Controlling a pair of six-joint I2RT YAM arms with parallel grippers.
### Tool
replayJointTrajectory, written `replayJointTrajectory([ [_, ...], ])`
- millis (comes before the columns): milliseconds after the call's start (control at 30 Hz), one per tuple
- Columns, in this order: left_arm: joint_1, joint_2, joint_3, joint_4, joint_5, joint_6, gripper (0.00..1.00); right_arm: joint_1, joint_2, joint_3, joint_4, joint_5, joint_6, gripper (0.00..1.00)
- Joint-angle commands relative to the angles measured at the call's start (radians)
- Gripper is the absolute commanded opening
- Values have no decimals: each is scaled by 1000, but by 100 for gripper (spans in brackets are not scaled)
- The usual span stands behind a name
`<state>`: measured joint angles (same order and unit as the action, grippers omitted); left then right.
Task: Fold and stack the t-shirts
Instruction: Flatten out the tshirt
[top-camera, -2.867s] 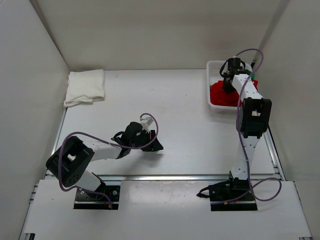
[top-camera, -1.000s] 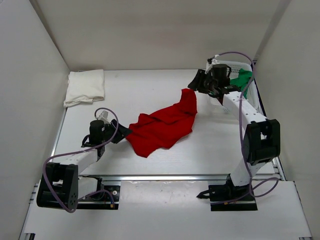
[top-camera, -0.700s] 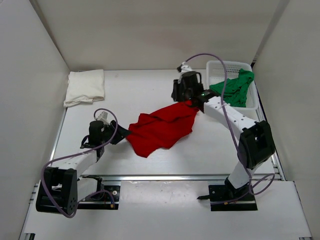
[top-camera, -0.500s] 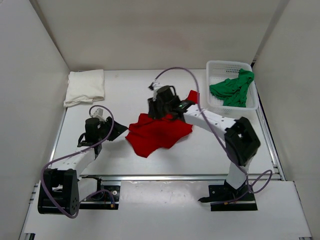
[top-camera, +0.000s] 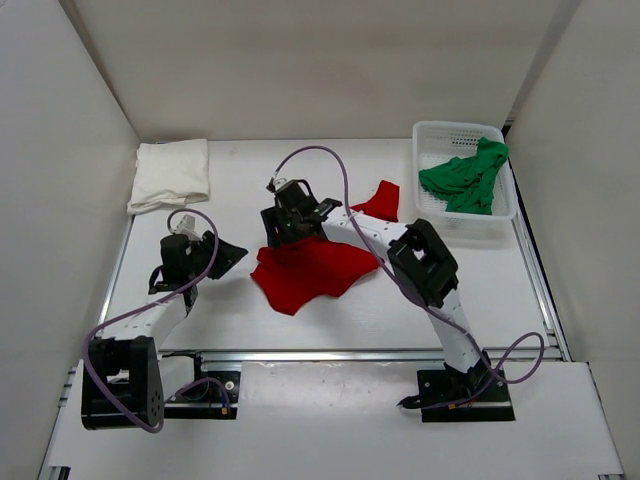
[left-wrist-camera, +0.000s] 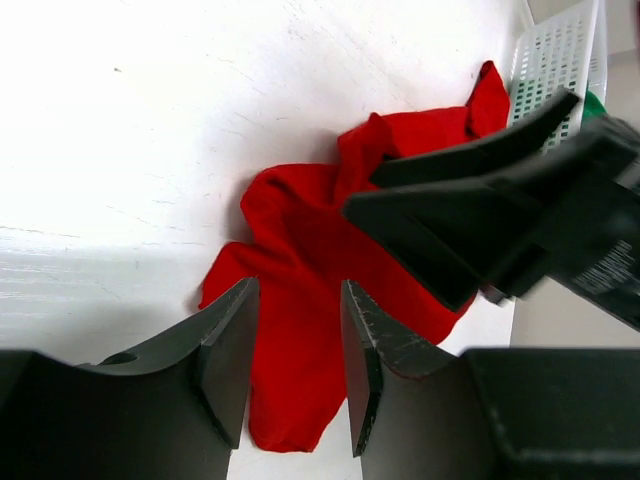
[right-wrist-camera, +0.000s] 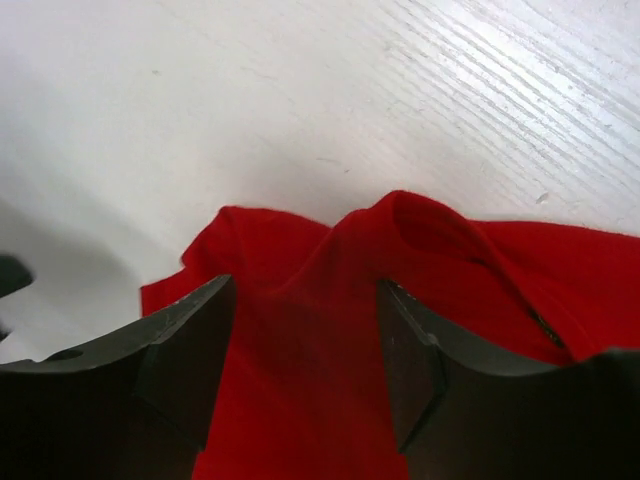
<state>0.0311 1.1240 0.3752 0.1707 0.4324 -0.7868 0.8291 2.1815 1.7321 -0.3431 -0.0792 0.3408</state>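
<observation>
The red t-shirt (top-camera: 315, 268) lies crumpled mid-table, one corner (top-camera: 381, 198) trailing toward the basket. My right gripper (top-camera: 281, 228) hovers over its far left edge, open, with red cloth (right-wrist-camera: 440, 250) lying loose below and between the jaws (right-wrist-camera: 305, 300). My left gripper (top-camera: 228, 257) is open just left of the shirt, apart from it; the red cloth (left-wrist-camera: 300, 215) shows beyond its jaws (left-wrist-camera: 298, 300). The cream-white t-shirt (top-camera: 170, 175) lies folded at the back left. The green t-shirt (top-camera: 463, 176) sits crumpled in the basket.
The white mesh basket (top-camera: 432, 133) stands at the back right against the wall. White walls close in the table on the left, back and right. The right arm (top-camera: 400, 240) stretches across the table over the red shirt.
The right arm swept left from the basket, dragging the red shirt toward mid-table, and its jaws now stand open over it. The left gripper drew slightly back to the left.
</observation>
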Motion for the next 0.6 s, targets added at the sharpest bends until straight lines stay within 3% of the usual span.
replayJointTrajectory([
  [0,4,-1,37,30,17,-3,49,-7,58,102,-65,56,32,57],
  [67,-2,-1,36,30,17,0,49,-15,76,126,-79,61,36,57],
  [100,-5,2,36,32,16,-3,49,-15,93,139,-89,73,35,50],
  [133,-7,3,28,35,17,1,48,-16,99,145,-105,68,40,34],
  [233,-8,3,31,33,12,3,48,-21,65,95,-87,79,49,2],
  [400,-13,7,31,41,6,1,50,-44,-232,-144,41,136,35,0],
  [567,-134,26,57,32,-49,12,55,-172,-642,-475,73,101,12,0],
])
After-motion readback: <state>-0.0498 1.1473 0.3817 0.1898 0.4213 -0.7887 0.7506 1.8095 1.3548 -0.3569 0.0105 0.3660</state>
